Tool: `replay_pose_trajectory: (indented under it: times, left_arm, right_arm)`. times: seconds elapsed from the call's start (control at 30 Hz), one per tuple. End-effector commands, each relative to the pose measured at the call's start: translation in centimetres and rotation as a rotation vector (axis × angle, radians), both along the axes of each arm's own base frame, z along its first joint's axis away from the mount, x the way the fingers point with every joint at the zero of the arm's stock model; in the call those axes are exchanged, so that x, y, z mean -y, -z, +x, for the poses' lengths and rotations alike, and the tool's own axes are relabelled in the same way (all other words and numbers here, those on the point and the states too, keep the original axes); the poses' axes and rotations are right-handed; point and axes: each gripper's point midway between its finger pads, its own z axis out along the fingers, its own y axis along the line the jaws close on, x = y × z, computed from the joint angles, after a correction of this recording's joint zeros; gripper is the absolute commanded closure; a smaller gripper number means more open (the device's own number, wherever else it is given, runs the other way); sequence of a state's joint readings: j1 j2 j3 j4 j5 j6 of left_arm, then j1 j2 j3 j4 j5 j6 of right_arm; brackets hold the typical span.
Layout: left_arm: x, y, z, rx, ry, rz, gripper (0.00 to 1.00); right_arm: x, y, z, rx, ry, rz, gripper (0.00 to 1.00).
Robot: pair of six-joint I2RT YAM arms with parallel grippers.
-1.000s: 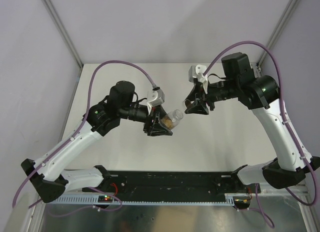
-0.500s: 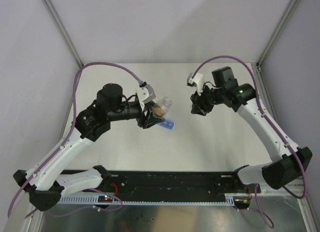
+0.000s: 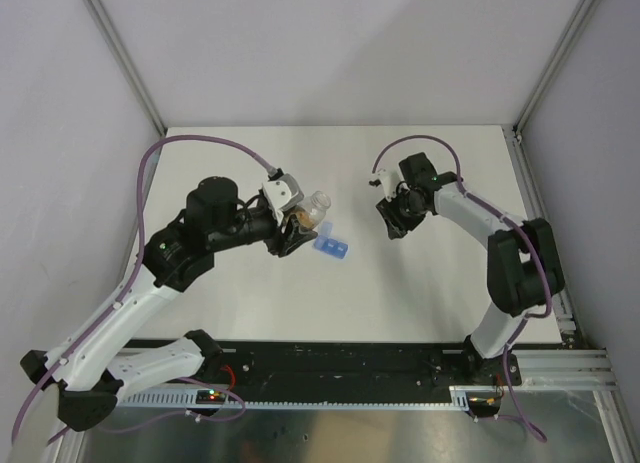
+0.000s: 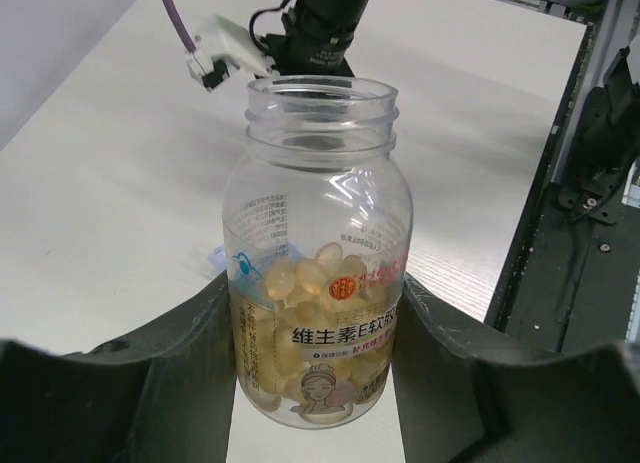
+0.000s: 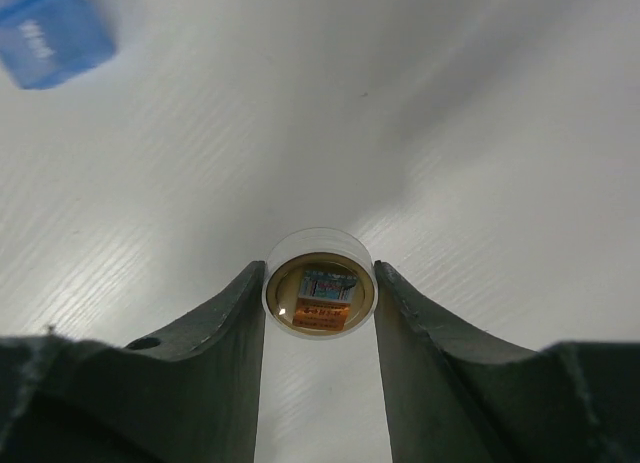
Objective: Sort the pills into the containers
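Top view. Shows a white table (image 3: pixel 430 283) with two arms reaching inward. Finds the left gripper (image 3: pixel 298 226) part-closed around a clear bottle (image 3: pixel 316 207), the bottle's open mouth pointing away from the gripper, up and to the right. Places the light-blue pill box (image 3: pixel 332 247) flat on the table just below and right of that bottle, between the two grippers. Finds the right gripper (image 3: pixel 393 215) well apart to the right, part-closed (its load too small to make out here).

Left wrist view. Shows the bottle capless, clamped between both dark fingers (image 4: pixel 180 363) and partly filled with pale yellow softgel pills (image 4: pixel 305 283). Catches a sliver of the pill box behind the bottle's left side.

Right wrist view. Shows two fingers (image 5: pixel 200 383) squeezing a small round clear cap (image 5: pixel 320 295) by its rim. Puts the pill box in the upper left corner, on the table, well apart from the cap.
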State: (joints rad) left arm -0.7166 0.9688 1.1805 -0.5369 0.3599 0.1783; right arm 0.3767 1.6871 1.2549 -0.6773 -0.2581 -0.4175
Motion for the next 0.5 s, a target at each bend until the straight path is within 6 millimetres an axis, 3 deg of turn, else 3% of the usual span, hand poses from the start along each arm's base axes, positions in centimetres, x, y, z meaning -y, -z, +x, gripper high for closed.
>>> replay_pose_trajectory:
  times: [0.0, 0.17, 0.47]
  left_arm:
    - [-0.6, -1.3, 0.5, 0.071, -0.028, -0.021, 1.00]
    - [-0.6, -1.1, 0.5, 0.069, -0.026, -0.016, 1.00]
    - [-0.5, -1.0, 0.6, 0.062, -0.024, -0.015, 1.00]
  right_arm:
    - [0.3, 2.5, 1.6, 0.003, 0.051, -0.034, 0.80]
    - [0.6, 4.9, 1.4, -0.041, 0.065, -0.058, 0.76]
    - [1.0, 6.8, 0.9, -0.092, 0.075, -0.087, 0.65]
